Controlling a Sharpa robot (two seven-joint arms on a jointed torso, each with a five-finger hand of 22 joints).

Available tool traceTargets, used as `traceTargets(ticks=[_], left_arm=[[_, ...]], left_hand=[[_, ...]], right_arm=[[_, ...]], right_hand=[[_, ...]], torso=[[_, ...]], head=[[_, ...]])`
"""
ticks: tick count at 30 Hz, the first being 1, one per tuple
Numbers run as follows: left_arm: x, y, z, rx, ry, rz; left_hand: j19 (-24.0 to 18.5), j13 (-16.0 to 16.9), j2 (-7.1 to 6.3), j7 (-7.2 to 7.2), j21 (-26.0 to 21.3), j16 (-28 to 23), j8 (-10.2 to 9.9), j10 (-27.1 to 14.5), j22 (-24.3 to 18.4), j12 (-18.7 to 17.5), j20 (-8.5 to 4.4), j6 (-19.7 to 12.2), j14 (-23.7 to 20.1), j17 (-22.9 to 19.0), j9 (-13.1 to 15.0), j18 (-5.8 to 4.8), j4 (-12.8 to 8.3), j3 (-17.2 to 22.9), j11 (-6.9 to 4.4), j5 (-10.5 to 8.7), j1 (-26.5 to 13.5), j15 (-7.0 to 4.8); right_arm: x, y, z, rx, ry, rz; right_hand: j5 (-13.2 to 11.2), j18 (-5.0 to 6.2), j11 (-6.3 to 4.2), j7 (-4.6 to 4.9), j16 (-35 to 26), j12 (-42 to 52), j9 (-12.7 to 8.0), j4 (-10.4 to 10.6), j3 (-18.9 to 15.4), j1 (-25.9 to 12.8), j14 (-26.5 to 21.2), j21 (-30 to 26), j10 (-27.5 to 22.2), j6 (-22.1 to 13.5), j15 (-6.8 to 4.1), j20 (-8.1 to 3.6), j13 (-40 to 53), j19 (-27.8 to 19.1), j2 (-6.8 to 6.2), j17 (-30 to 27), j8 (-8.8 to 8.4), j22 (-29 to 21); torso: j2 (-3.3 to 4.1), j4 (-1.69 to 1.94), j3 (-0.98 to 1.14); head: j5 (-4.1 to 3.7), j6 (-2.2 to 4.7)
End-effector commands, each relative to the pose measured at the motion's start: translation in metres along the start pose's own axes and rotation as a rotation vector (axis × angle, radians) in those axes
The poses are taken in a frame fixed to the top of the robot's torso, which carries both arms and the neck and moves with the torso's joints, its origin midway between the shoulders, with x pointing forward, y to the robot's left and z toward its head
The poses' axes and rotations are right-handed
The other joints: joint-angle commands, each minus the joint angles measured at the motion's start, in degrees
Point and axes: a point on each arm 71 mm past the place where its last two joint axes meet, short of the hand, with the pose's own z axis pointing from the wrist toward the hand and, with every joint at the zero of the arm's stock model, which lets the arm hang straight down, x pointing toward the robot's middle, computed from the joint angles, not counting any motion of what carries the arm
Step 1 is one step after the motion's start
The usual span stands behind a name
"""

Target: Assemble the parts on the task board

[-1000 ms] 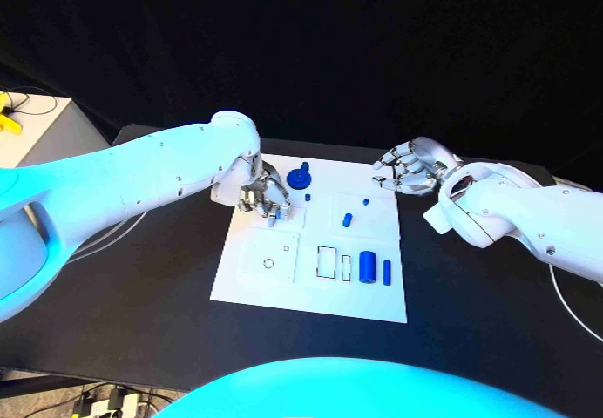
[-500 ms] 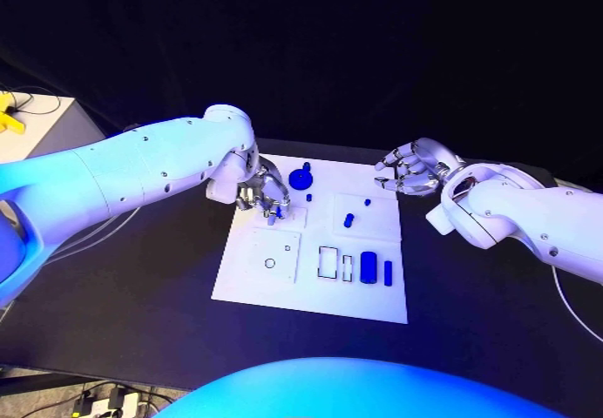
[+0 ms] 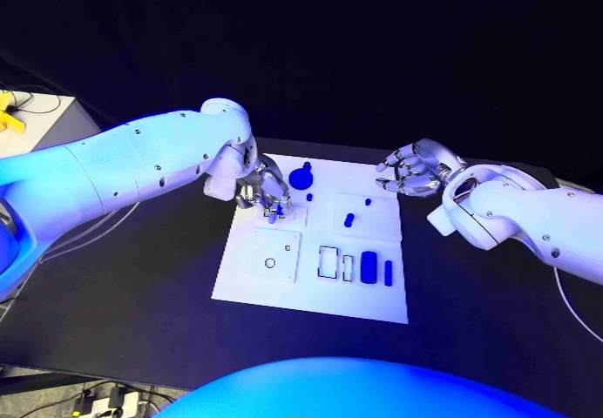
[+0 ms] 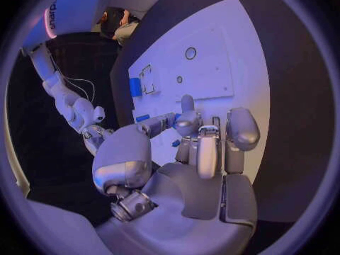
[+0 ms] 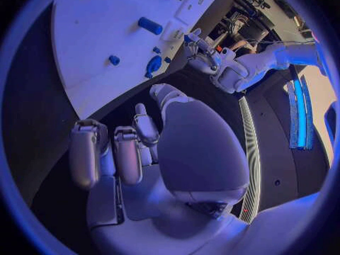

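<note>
on task board [image 3: 252,283], blue parts [image 3: 369,266]

Lit blue from above, dark beyond the tabletop [image 3: 151,296]; glare on white arms; fisheye-bent edges in wrist views.

My right hand [image 5: 135,153] sits with fingers curled in, nothing in them, over the black table [image 5: 42,153] just off the task board [image 5: 92,45] edge. On the board I see a blue cylinder part [image 5: 149,25], a small blue peg [image 5: 113,59], and a round blue knob part [image 5: 153,66]. Beyond it, my left hand [image 5: 202,54] is down at the board's far side.
</note>
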Motion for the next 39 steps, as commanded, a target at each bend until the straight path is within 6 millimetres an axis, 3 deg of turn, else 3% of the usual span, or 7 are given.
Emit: traceTargets(ticks=[1,4,9,15,20,26,39], left_arm=[[0.002,-0.002,-0.003,0.055,0.022,-0.038],[0.002,-0.002,-0.006,0.118,0.002,-0.098],[0.003,-0.001,-0.013,0.28,-0.029,-0.208],[0.006,0.006,-0.02,0.413,-0.047,-0.295],[0.013,0.015,-0.019,0.357,0.001,-0.302],[0.021,0.023,-0.013,0.219,0.107,-0.216],[0.009,0.024,-0.003,0.048,0.153,-0.05]], left_hand=[[-0.43,-0.2,2.41,0.22,-0.41,-0.33,0.31,-0.53,-0.11,-0.27,-0.03,-0.28,5.45,13.73,-0.06,0.15,-3.81,4.86,-0.02,0.06,2.97,-0.09],[-0.47,-0.14,2.4,0.22,-0.45,-0.32,0.31,-0.52,-0.18,-0.24,-0.03,-0.29,5.46,13.75,-0.06,0.16,-3.82,4.87,-0.01,0.06,3.0,-0.08],[-1.41,-1.48,2.55,0.49,-1.3,-0.72,0.21,-1.35,-1.65,-1.41,0.1,-0.67,5.24,13.05,-0.22,0.45,-2.74,4.89,0.23,-0.07,3.23,0.08],[-1.75,-1.74,2.57,0.61,-1.61,-0.81,0.17,-1.58,-2.09,-1.72,0.21,-0.76,5.19,12.91,-0.35,0.54,-1.74,4.73,0.35,-0.14,3.11,0.18],[-1.49,-1.44,2.53,0.59,-1.38,-0.69,0.19,-1.46,-1.6,-1.51,0.23,-0.74,5.26,13.13,-0.36,0.44,-1.69,4.72,0.35,-0.11,3.12,0.19],[-0.99,-1.16,1.97,0.39,-0.97,-0.64,0.4,-1.17,-0.84,-1.32,0.22,-0.58,5.29,13.21,-0.38,0.33,-2.65,5.0,0.17,0.18,3.77,0.09],[-0.87,-1.2,1.82,0.38,-0.88,-0.68,0.43,-1.17,-0.68,-1.38,0.21,-0.59,5.27,13.15,-0.39,0.3,-2.95,5.07,0.14,0.21,3.97,0.06]], right_arm=[[0.004,0.004,-0.001,-0.036,0.024,-0.008],[0.006,0.008,-0.002,-0.071,0.026,-0.027],[0.014,0.021,-0.006,-0.175,0.028,-0.089],[0.026,0.038,-0.012,-0.296,0.045,-0.173],[0.032,0.043,-0.014,-0.334,0.057,-0.205],[0.035,0.045,-0.014,-0.339,0.055,-0.221],[0.032,0.041,-0.011,-0.311,0.031,-0.228]], right_hand=[[0.35,0.4,0.1,0.06,-0.4,0.28,-0.09,-0.24,0.91,0.45,4.47,-0.54,-0.42,-0.44,0.52,0.48,-0.08,1.75,-0.42,10.05,-0.1,7.52],[-0.14,0.47,0.13,0.1,-0.45,0.21,-0.12,-0.82,1.97,1.03,4.44,-0.84,-0.54,-0.43,0.52,0.47,-0.25,1.64,-0.6,9.97,-0.09,7.34],[-3.39,0.42,0.16,0.15,-0.32,0.48,-0.12,-2.25,4.07,1.81,4.51,-0.7,-0.22,-0.03,0.56,0.48,-0.21,1.71,-0.95,10.21,0.1,7.52],[-4.67,0.35,0.12,0.1,-0.29,0.65,-0.1,-2.98,5.0,2.0,4.53,-0.41,0.02,0.42,0.53,0.47,-0.16,1.84,-1.12,10.26,0.28,7.76],[-4.78,0.35,0.11,0.09,-0.31,0.64,-0.09,-3.04,5.07,2.0,4.53,-0.39,0.01,0.47,0.52,0.47,-0.18,1.84,-1.14,10.23,0.3,7.78],[-4.8,0.35,0.11,0.09,-0.34,0.63,-0.1,-3.05,5.14,1.95,4.51,-0.43,0.01,0.49,0.52,0.46,-0.21,1.83,-1.12,10.18,0.3,7.76],[-4.51,0.37,0.12,0.1,-0.35,0.64,-0.12,-3.05,5.31,1.8,4.51,-0.5,0.05,0.49,0.52,0.46,-0.2,1.8,-1.14,10.17,0.28,7.72]], torso=[[0.03,-0.06,0.03],[0.02,-0.08,-0.04],[-0.06,0.07,0.02],[-0.18,0.13,-0.07],[-0.36,0.33,-0.15],[-0.46,0.3,-0.22],[-0.3,0.26,-0.04]], head=[[0.05,0.01],[-0.01,0.01],[-0.26,0.01],[-0.44,0.01],[-0.46,0.01],[-0.39,0.01],[-0.1,0.01]])
